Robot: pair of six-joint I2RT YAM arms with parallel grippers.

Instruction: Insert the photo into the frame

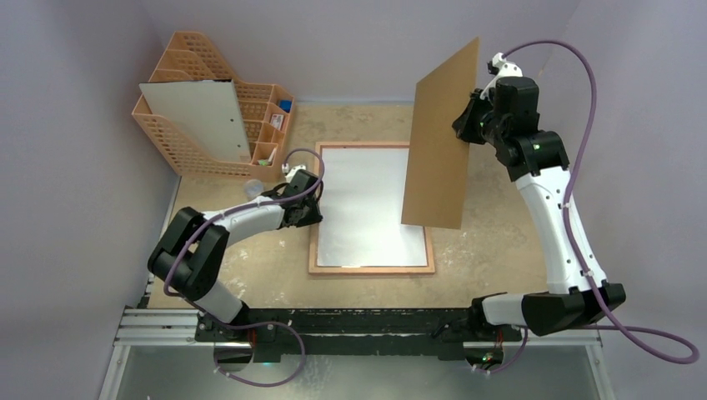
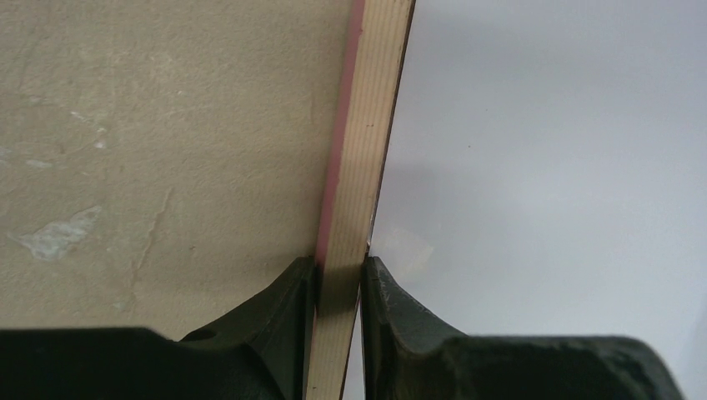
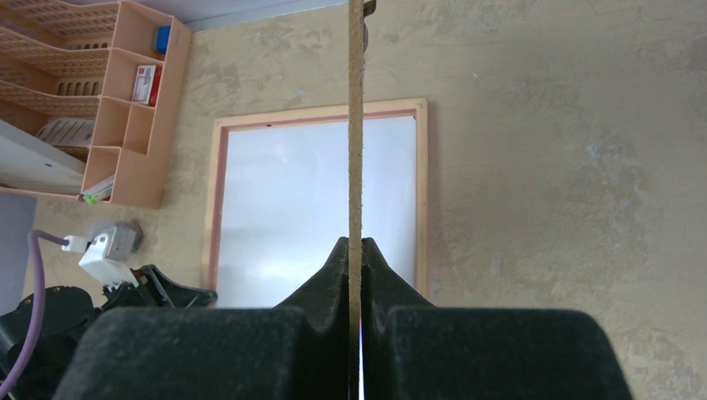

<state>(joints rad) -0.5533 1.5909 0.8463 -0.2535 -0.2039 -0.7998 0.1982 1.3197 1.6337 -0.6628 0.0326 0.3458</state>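
The left gripper (image 2: 340,268) pinches the frame (image 1: 371,268); above it, the right gripper's (image 3: 355,247) thin edge-clamp on the backing board (image 1: 438,142) could slip.

Over the frame: the frame (image 1: 371,269) lies flat on the table (image 1: 500,242), and its left and middle parts are open from above.
Frame's right side: the brown backing board (image 1: 438,142) hangs on edge above it, pinched by the right gripper (image 1: 471,117), walling off sideways passage.
Frame's left rail: occupied by the left gripper (image 2: 340,271), clamped on it.
Far-left corner: blocked by the orange file rack (image 1: 167,137) and the white panel (image 1: 200,117) leaning in it.
Near strip: bare table between the frame and the arm bases.
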